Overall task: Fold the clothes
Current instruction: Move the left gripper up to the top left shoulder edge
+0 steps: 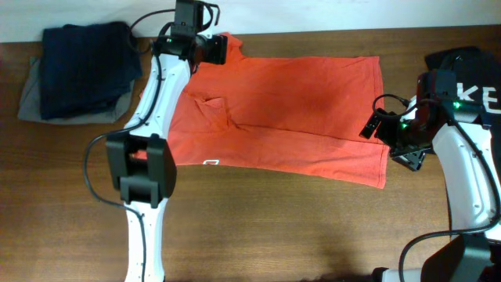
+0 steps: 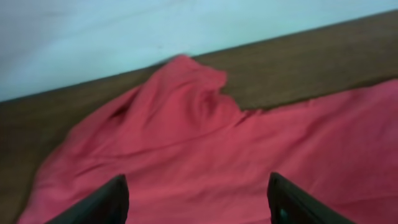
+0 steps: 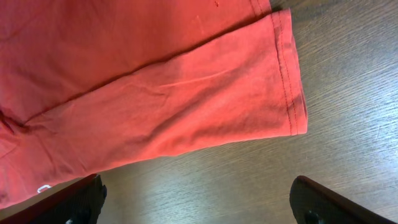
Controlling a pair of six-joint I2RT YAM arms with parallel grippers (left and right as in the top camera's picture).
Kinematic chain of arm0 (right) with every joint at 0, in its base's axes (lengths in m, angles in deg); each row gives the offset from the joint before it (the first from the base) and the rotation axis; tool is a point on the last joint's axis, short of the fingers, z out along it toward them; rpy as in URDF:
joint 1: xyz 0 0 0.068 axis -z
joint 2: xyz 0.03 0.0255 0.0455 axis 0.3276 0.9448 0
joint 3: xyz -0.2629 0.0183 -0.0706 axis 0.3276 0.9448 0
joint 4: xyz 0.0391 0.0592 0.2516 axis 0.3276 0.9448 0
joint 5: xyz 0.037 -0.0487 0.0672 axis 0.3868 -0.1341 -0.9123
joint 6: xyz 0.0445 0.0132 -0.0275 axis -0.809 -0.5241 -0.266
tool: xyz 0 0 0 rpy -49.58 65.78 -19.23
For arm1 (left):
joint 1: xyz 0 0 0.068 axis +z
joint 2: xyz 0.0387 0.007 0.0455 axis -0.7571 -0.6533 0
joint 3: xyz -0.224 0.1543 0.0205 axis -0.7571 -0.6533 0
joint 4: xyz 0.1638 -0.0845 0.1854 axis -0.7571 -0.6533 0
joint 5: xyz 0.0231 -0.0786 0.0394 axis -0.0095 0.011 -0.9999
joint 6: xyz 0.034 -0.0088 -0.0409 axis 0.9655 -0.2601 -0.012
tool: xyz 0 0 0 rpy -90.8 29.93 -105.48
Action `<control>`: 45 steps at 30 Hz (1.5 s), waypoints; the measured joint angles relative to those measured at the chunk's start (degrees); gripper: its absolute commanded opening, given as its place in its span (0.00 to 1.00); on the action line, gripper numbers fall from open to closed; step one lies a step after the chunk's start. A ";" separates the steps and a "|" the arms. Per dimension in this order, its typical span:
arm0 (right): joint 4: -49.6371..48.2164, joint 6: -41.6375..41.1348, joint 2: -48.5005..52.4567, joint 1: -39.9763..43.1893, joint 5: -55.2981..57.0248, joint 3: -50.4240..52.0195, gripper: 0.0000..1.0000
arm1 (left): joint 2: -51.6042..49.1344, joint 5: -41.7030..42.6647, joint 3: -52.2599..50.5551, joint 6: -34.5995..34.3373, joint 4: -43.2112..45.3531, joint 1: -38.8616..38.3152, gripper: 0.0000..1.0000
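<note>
A dark brown wooden surface [image 1: 297, 227] fills part of what I can see, its grain running lengthwise in long, darker streaks. Along the far edge it meets a plain white wall [image 1: 352, 12]. The light is soft and even, leaving a faint sheen on the wood and only weak shadows.

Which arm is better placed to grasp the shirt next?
Probably left: the left gripper is over the orange-red cotton T-shirt; the right gripper is over the wooden table beside its hem.
</note>
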 measured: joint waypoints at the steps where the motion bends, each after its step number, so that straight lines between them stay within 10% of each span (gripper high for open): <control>1: 0.02 0.04 0.00 0.00 0.00 0.00 0.99 | -1.07 0.83 1.77 0.09 0.00 -0.13 0.71; 45: 4.33 4.42 0.00 0.00 0.02 0.00 0.99 | -18.05 -10.93 4.57 0.37 20.04 -4.26 0.60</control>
